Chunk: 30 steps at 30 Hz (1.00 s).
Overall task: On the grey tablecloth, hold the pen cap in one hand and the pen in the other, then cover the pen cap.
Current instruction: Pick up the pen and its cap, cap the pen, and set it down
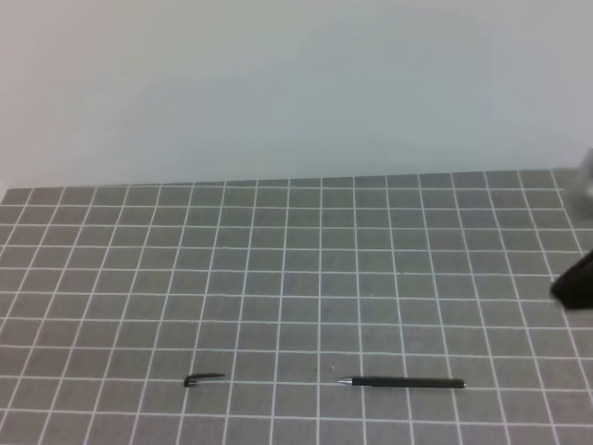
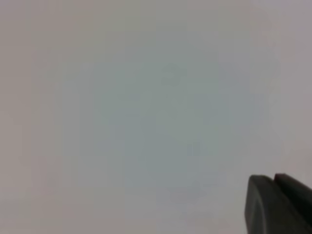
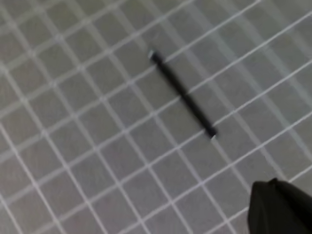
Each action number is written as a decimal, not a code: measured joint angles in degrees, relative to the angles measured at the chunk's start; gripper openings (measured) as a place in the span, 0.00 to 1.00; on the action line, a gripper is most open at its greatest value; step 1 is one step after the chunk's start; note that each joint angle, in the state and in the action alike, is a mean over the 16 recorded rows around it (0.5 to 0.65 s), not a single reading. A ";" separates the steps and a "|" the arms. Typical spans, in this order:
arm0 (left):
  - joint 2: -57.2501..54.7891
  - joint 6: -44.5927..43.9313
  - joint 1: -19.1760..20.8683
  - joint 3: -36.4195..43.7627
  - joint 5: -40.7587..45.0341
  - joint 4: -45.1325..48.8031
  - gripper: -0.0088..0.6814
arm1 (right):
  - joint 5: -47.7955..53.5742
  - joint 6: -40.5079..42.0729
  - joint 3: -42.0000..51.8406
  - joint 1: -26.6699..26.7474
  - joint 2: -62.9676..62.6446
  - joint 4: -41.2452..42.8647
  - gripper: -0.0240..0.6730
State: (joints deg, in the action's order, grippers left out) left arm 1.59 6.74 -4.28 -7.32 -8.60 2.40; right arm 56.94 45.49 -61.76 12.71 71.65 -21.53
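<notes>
Near the front edge of the grey tablecloth (image 1: 278, 278), the pen cap (image 1: 203, 379) lies left of the pen (image 1: 404, 382), well apart. Both grippers are closed and empty; the right gripper (image 3: 280, 207) waits at the right edge. Such thin things can slip or roll when pinched.

The high view looks down over the grey tablecloth (image 1: 296, 278). The right wrist view, nearer, shares the pen (image 1: 403, 382). The left wrist view faces blank wall.

No readable text, label or number anywhere.
</notes>
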 joint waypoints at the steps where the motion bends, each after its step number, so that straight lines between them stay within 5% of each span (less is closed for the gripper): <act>1: 0.00 0.00 0.00 0.01 0.03 0.00 0.01 | 0.35 0.38 -0.19 1.63 1.49 1.45 0.03; 9: 0.00 -0.10 0.00 0.01 0.05 0.00 0.01 | 0.30 1.25 -1.27 13.80 13.72 14.31 0.08; 15: 0.00 -0.33 0.00 0.01 -0.02 0.00 0.01 | -2.56 1.27 -1.68 19.75 21.90 20.83 0.25; 24: 0.00 -0.58 0.00 0.01 0.17 0.00 0.01 | -6.51 1.97 -2.21 22.57 30.09 24.56 0.55; 30: 0.00 -0.53 0.00 0.01 0.41 0.00 0.01 | -7.62 2.37 -4.08 22.64 33.96 25.68 0.63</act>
State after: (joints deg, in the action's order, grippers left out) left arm 1.59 6.21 -4.28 -7.30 -8.20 2.40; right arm 49.32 47.85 -65.84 35.35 105.61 4.15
